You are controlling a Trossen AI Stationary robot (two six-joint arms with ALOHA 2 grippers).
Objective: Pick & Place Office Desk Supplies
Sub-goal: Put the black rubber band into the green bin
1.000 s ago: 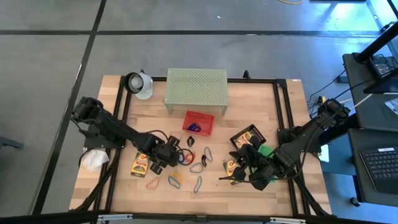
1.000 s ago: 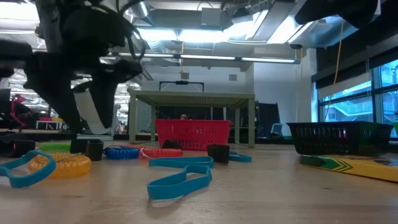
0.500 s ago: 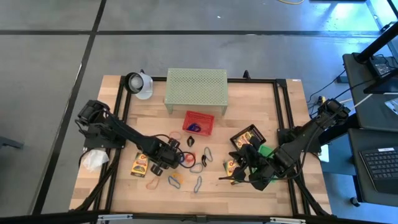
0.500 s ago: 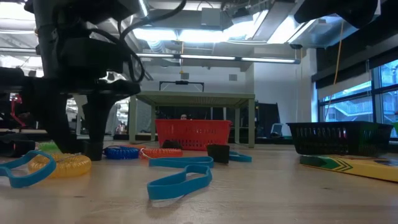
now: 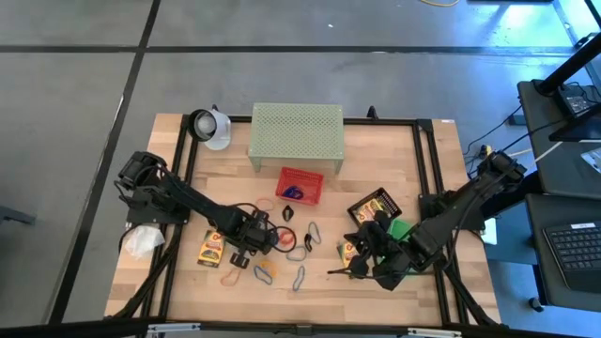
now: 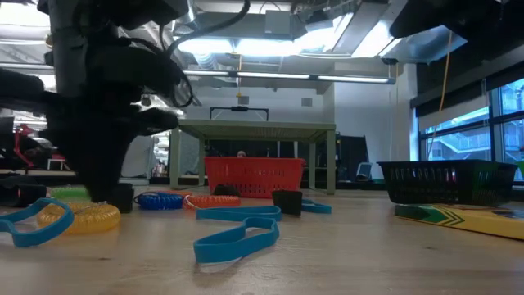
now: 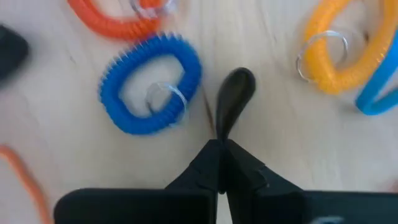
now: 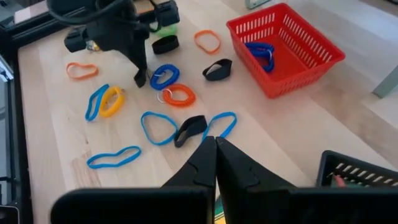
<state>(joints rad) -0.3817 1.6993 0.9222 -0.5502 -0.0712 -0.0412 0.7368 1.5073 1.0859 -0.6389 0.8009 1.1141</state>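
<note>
One black clip (image 7: 234, 94) lies on the wood just beyond the left gripper (image 7: 221, 155), whose fingers are pressed together on the clip's narrow end at the lower centre of the left wrist frame. A blue coiled loop (image 7: 150, 84) lies just beside the clip, and a yellow coiled loop (image 7: 341, 55) sits at the upper right. The hold appears to catch only the clip's tip, so the clip may pivot or slip out during a lift; the blue coiled loop could also be dragged along. The right gripper (image 8: 215, 158) waits with fingers together, holding nothing, at the lower right of the high frame. The high view hides this contact under the left gripper's body. The right wrist view and the high view show the inside of the red basket (image 8: 311, 59).
</note>
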